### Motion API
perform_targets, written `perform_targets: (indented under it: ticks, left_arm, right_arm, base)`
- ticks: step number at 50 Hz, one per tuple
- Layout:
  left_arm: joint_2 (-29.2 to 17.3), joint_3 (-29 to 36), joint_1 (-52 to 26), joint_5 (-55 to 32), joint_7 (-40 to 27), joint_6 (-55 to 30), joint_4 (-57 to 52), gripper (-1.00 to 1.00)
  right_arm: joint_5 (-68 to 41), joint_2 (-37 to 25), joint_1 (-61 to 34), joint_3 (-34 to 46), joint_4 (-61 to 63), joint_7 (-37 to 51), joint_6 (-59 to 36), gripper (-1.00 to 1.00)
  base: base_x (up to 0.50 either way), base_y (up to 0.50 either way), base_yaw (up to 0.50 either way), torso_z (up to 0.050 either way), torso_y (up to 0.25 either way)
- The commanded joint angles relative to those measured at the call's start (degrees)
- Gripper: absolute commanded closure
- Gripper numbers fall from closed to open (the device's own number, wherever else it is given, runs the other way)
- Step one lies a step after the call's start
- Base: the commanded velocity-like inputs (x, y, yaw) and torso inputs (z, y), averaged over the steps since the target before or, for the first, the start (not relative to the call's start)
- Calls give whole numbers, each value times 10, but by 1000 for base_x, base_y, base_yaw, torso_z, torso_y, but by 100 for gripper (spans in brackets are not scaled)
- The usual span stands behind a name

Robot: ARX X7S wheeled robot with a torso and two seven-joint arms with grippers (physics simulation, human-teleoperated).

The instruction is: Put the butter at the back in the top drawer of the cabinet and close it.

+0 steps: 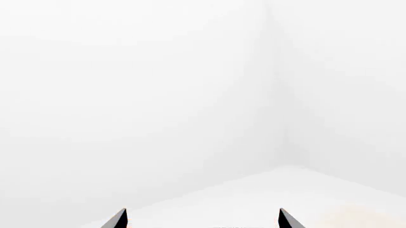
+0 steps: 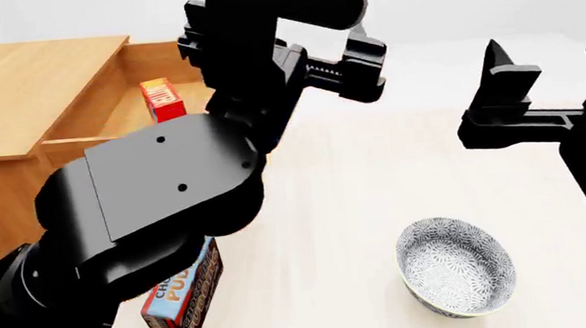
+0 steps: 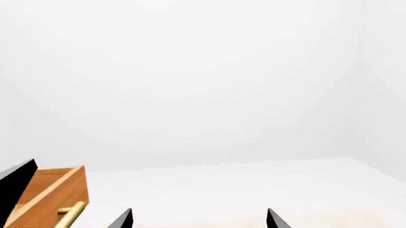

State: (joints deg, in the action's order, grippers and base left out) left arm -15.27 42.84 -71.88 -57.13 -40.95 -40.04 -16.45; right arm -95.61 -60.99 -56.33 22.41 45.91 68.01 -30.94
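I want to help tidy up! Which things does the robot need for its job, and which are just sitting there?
Needed for the job:
butter, standing inside the open top drawer
cabinet
left gripper, open and empty

Just sitting there:
bowl on the table
Chocolate Pudding box

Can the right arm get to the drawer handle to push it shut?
Probably not. The right gripper is open and empty, but its wrist view shows the open top drawer and brass handle with the left arm in the way.
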Motion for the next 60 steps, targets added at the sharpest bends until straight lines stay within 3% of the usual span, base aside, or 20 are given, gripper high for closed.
perform_targets:
  ticks: [1,11,21,40,60]
  left_arm:
    - [78,59,37,39,-13,29,2,-100]
    - [123,108,69,65,-5,58,34,-100]
    - [131,132,88,71,1,80,61,-100]
    - [99,134,151,87,-17,126,137,-100]
    - [73,116,147,118,37,192,274,-100]
  right_arm:
    - [10,-20,25,-11,11,-11,10,-100]
    - [9,-41,45,-25,21,-16,23,-100]
    - [14,-50,62,-32,25,-22,33,-100]
    - [13,-46,64,-32,27,-20,31,-100]
    - [15,-49,69,-34,30,-21,30,-100]
  base:
    - [0,0,0,0,0]
    - [0,0,0,0,0]
    - [0,0,0,0,0]
    - [0,0,0,0,0]
    - [0,0,0,0,0]
